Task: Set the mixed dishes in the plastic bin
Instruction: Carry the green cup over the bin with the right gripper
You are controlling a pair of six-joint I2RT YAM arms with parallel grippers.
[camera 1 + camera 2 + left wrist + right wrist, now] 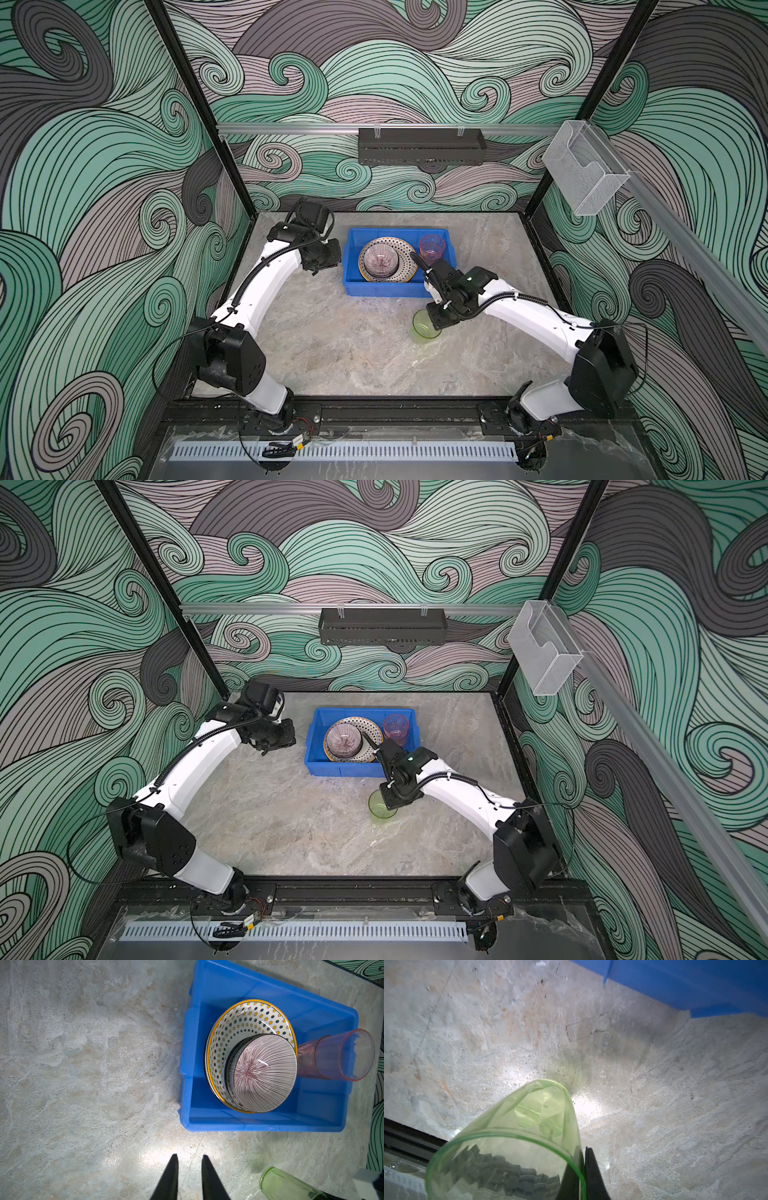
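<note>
The blue plastic bin (390, 230) (357, 710) (259, 1126) stands at the back middle of the table. Inside it lies a dotted plate (405, 249) (245, 1020) with a yellow edge. On the plate sits a bowl (379, 261) (264, 1072) with fine radiating stripes, and a pink cup (432, 247) (336, 1057) stands upright beside them. A green cup (423, 328) (380, 810) (529, 1126) hangs just above the table in front of the bin's right corner. My right gripper (583, 1150) is shut on its wall at the rim, one finger inside. My left gripper (190, 1156) hangs left of the bin, slightly open and empty.
A black perforated tray (422, 151) hangs on the back rail. A clear holder (584, 170) is fixed to the right rail. The bin's blue wall (695, 987) is close behind the green cup. Bare marble tabletop (332, 353) spreads across the front and left.
</note>
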